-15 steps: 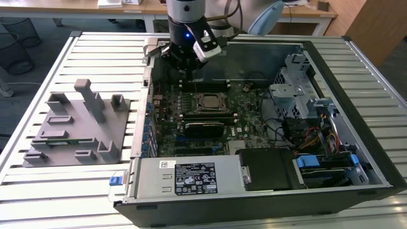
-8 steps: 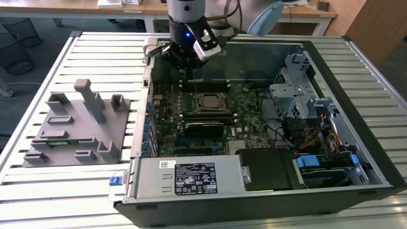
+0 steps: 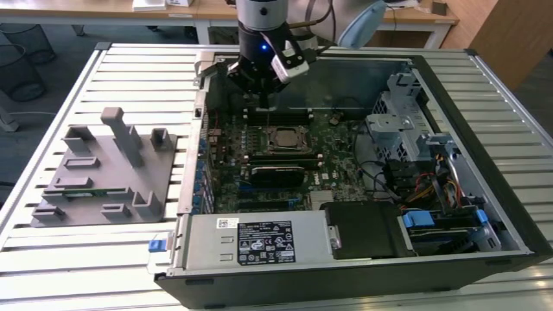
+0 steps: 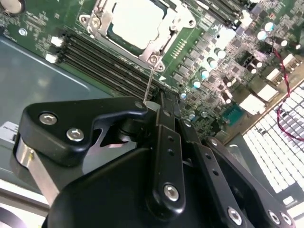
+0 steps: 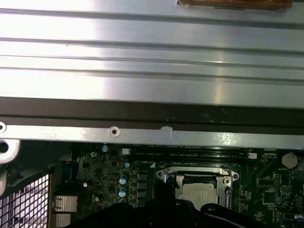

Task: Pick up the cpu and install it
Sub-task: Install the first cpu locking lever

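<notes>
Logging the gripper (image 3: 263,102): we are finding it hanging over the far part of the motherboard (image 3: 226,162), inside the open computer case (image 3: 484,214). We are finding its jaws shut. We are noting the cpu (image 3: 283,138) lying flat in the socket frame (image 4: 176,20), silver top up, just nearer than the gripper.

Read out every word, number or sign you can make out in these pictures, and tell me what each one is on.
Nothing can be read.
Black label on the power supply: rows of print and symbols, too small to read.
White sticker beside that label: too small to read.
Motherboard markings: blurred.
cpu top: no marking that can be made out.
</notes>
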Robot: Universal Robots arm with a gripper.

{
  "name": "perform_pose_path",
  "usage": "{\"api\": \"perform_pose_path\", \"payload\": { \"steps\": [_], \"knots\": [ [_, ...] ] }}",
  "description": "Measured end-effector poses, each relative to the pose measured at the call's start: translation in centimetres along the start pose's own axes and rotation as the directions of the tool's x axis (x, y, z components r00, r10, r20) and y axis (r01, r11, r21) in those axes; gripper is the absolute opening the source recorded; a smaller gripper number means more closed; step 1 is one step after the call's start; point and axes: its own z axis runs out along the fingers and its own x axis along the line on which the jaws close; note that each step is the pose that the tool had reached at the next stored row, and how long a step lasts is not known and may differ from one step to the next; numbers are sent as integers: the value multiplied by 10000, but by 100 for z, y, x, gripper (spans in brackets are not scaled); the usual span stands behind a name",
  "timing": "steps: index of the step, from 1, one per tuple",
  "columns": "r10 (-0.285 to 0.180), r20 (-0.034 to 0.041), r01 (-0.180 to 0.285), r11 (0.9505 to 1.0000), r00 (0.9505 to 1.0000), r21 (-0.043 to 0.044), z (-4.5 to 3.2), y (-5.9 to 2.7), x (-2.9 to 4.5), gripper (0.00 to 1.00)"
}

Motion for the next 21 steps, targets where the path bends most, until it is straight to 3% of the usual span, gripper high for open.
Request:
{"api": "perform_pose_path", "payload": {
  "steps": [5, 11, 12, 14, 15, 17, 19, 21],
  "knots": [
    [1, 1, -1, 10000, 10000, 0, 11, -1, -45, 11],
    [2, 1, -2, 10000, 10000, -12, 39, -4, -153, 11],
    [4, 0, -4, 10000, 10000, -86, 41, -7, -154, 11],
    [13, 8, -13, 9991, 10000, -427, 44, -18, -154, 11],
    [15, 9, -15, 9985, 10000, -539, 48, -22, -154, 11],
    [17, 14, -16, 9984, 10000, -560, 59, -22, -155, 11],
    [11, 10, -10, 9989, 10000, -474, 80, -23, -163, 11],
    [-56, 7, 56, 9990, 10000, -453, 100, -23, -174, 11]
  ]
}}
